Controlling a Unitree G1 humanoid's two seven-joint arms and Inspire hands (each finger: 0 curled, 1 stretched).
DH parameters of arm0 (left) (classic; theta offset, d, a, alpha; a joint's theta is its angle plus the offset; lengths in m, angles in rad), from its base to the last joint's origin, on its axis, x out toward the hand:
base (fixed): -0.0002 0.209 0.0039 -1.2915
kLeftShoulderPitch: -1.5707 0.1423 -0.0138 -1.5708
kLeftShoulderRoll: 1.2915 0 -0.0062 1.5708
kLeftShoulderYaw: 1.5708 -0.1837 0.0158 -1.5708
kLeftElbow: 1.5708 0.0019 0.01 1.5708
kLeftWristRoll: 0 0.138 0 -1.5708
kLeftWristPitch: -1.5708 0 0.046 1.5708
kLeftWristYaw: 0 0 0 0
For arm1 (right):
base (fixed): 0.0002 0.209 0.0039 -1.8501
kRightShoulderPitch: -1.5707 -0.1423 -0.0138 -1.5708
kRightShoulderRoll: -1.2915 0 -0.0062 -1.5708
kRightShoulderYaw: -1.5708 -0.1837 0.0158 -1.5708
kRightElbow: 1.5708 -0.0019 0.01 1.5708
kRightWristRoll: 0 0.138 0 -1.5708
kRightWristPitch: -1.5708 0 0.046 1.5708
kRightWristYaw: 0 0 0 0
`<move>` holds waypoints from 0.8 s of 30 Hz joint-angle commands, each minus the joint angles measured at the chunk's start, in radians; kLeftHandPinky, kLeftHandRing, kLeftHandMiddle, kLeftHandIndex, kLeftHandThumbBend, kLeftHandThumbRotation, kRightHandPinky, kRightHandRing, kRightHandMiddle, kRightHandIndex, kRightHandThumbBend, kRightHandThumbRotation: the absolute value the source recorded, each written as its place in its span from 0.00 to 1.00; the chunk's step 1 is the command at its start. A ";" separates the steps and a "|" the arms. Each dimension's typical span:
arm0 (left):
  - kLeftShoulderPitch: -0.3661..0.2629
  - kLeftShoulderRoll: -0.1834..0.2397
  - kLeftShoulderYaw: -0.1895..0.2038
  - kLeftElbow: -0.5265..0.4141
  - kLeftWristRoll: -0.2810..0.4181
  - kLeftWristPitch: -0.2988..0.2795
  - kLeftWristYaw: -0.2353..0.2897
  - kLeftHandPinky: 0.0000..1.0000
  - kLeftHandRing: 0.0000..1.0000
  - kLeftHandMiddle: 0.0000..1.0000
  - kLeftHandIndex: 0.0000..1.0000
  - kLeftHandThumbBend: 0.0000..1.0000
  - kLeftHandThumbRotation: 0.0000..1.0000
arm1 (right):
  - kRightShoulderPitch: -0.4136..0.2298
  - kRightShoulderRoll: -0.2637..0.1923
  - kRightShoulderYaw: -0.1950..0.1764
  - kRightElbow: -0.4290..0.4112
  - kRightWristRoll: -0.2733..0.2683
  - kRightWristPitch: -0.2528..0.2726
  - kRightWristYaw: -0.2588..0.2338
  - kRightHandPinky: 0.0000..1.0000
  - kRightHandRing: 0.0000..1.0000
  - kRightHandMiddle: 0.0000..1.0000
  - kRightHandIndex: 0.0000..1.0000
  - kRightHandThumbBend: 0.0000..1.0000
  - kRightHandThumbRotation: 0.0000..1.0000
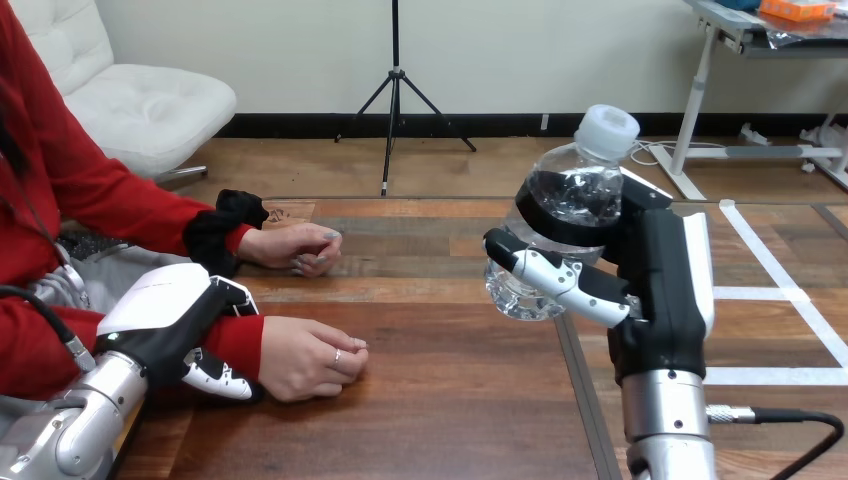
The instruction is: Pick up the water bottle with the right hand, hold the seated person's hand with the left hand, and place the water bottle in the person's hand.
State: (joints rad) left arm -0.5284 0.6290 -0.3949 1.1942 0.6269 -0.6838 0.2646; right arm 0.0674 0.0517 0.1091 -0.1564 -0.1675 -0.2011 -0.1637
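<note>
The main risk is the handover itself. The person's nearer hand lies on the table as a loose fist, knuckles up, so there is no open palm to receive anything. Pressed against it, the water bottle could slip off and roll. The bottle also leans, cap tipped to the right, and its smooth clear wall may slide in the grip. The right hand holds it raised, well to the right of that fist, fingers wrapped round its lower body, forearm upright. The left hand sits over the wrist just behind the fist, its fingers curled round the red sleeve.
</note>
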 commanded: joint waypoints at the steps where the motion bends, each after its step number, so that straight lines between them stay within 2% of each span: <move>1: -0.002 -0.039 0.009 -0.034 -0.026 -0.046 -0.009 0.50 0.47 0.48 0.48 0.86 0.00 | -0.095 0.017 0.003 0.018 -0.010 -0.023 -0.008 0.27 0.33 0.46 0.46 0.83 0.00; 15: 0.010 -0.048 0.039 -0.073 -0.073 -0.097 -0.031 0.44 0.43 0.46 0.46 0.86 0.00 | -0.133 0.029 0.025 0.117 -0.049 -0.029 -0.029 0.28 0.35 0.45 0.46 0.83 0.00; 24: 0.016 -0.050 0.052 -0.120 -0.102 -0.093 -0.061 0.38 0.41 0.46 0.46 0.84 0.00 | -0.147 0.035 0.049 0.182 -0.073 -0.056 -0.044 0.29 0.35 0.46 0.46 0.83 0.00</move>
State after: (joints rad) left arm -0.4893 0.6263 -0.3622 1.1528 0.5575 -0.7330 0.2157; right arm 0.0138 0.0550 0.1401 0.0094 -0.2312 -0.2062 -0.1950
